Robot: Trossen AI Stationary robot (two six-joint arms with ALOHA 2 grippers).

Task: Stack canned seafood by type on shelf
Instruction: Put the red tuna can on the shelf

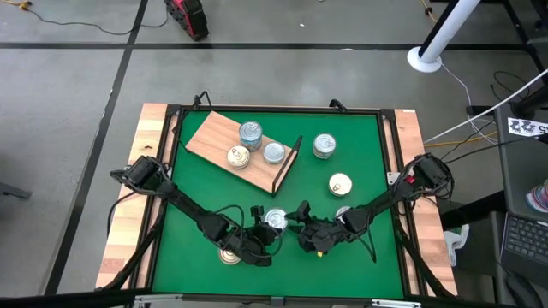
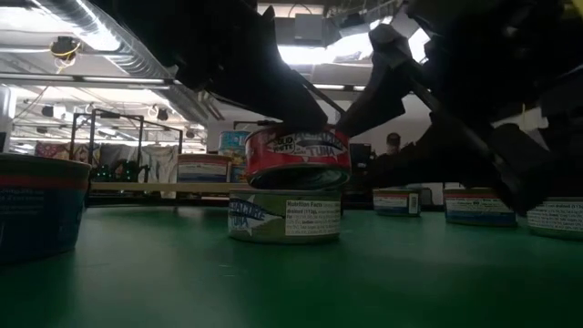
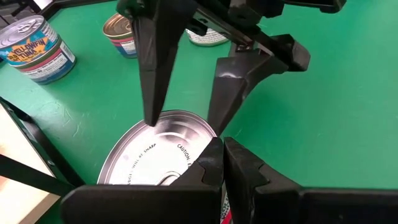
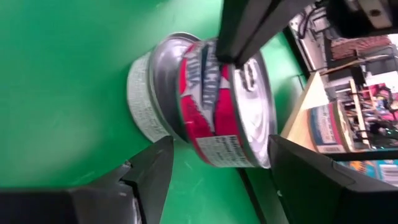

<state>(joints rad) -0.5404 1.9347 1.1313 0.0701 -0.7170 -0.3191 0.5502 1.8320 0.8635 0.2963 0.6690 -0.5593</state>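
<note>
A red-labelled tuna can (image 2: pixel 298 157) sits slightly tilted on top of a pale-labelled can (image 2: pixel 284 217), near the table's front middle (image 1: pixel 276 220). My left gripper (image 3: pixel 222 155) is shut at the top can's edge. My right gripper (image 4: pixel 217 174) is open; its fingers stand on either side of the stacked pair (image 4: pixel 211 106), apart from it. The light-brown shelf board (image 1: pixel 218 137) lies at the far left with three cans on it (image 1: pixel 250 132), its black wire end (image 1: pixel 287 162) toward the right. My left gripper pinches the red-labelled can's raised rim (image 3: pixel 214 134) at the edge of its silver lid, one finger over the lid and one outside the wall. The fingers slant down from the table's left. The can rests on the can below it, slightly tilted.
Loose cans lie on the green mat at the right (image 1: pixel 324 145), (image 1: pixel 340 184), (image 1: pixel 342 212), and one lies under my left arm (image 1: pixel 229 254). The mat's black frame (image 1: pixel 175 145) and wooden table edges surround it. Open mat lies at the left and near right.
</note>
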